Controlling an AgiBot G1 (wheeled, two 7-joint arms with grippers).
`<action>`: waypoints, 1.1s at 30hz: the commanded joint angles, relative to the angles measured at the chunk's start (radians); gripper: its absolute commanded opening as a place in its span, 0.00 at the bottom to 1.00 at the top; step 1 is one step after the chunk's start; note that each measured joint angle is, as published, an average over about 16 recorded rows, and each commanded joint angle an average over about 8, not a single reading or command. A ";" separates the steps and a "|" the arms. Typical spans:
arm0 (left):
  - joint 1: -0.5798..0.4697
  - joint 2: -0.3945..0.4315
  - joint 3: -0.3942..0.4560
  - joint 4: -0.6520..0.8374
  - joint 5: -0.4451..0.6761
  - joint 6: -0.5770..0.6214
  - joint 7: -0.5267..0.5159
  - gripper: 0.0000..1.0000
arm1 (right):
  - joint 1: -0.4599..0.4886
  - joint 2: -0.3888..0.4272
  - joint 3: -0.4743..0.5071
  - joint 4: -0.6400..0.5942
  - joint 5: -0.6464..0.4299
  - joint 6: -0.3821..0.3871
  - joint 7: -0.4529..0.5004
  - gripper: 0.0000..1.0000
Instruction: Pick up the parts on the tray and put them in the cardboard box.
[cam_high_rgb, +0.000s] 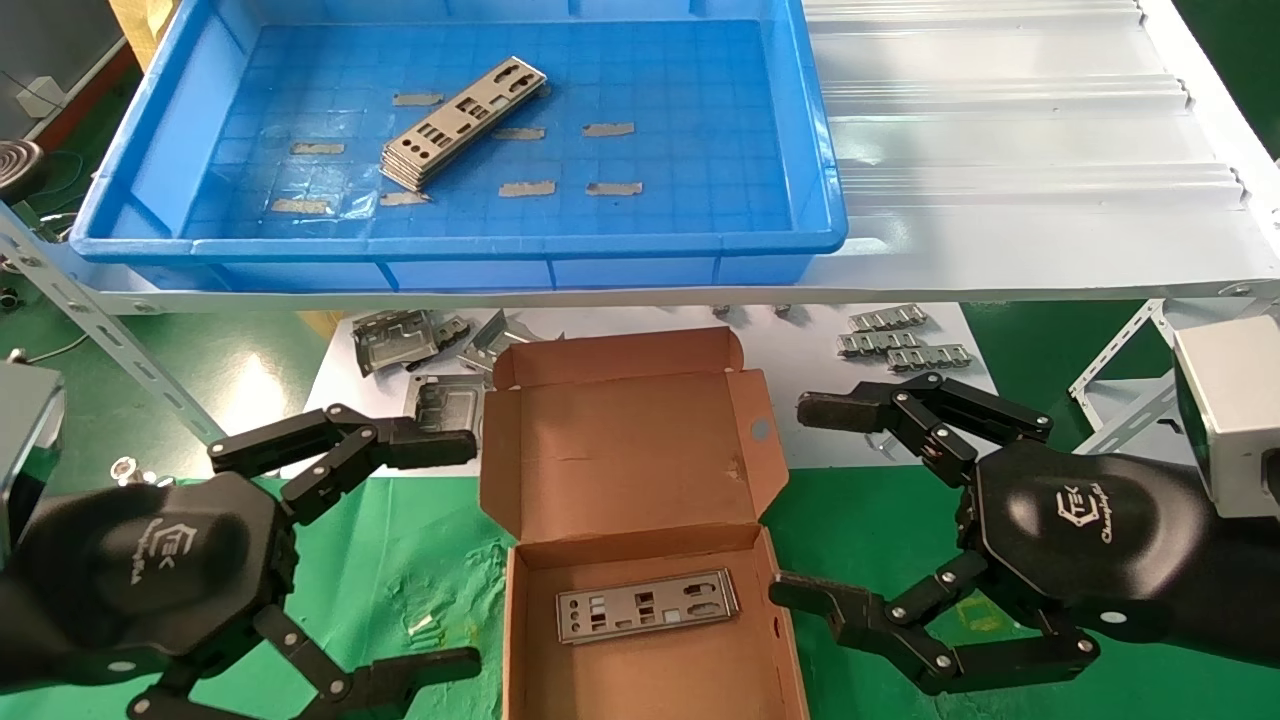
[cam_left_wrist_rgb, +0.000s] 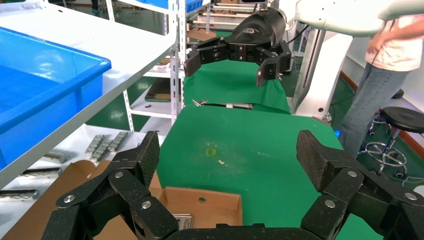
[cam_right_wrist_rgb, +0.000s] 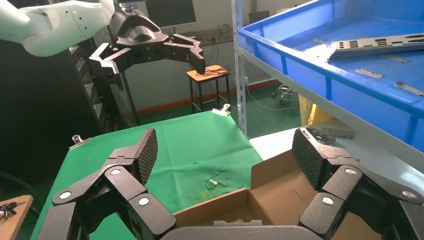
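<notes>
A green-covered table (cam_high_rgb: 420, 560) is seen below a white shelf (cam_high_rgb: 1000, 150). The left gripper (cam_high_rgb: 455, 550) is held low at the left of the cardboard box (cam_high_rgb: 630, 470), its fingers (cam_left_wrist_rgb: 145, 160) spread wide and empty; the right gripper (cam_high_rgb: 810, 500) is held at the box's right, likewise wide open with nothing grasped. One of the parts (cam_high_rgb: 648, 605) is laid flat on the box floor, the lid being open. A stack of parts (cam_high_rgb: 462, 122) is left in the blue tray (cam_high_rgb: 450, 245) on the shelf above. Grey brackets (cam_high_rgb: 400, 340) and ridged strips (cam_high_rgb: 900, 345) are scattered on white paper behind the box.
</notes>
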 joint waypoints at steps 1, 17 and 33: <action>0.000 0.000 0.000 0.000 0.000 0.000 0.000 1.00 | 0.000 0.000 0.000 0.000 0.000 0.000 0.000 1.00; 0.000 0.000 0.000 0.000 0.000 0.000 0.000 1.00 | 0.000 0.000 0.000 0.000 0.000 0.000 0.000 1.00; 0.000 0.000 0.000 0.000 0.000 0.000 0.000 1.00 | 0.000 0.000 0.000 0.000 0.000 0.000 0.000 1.00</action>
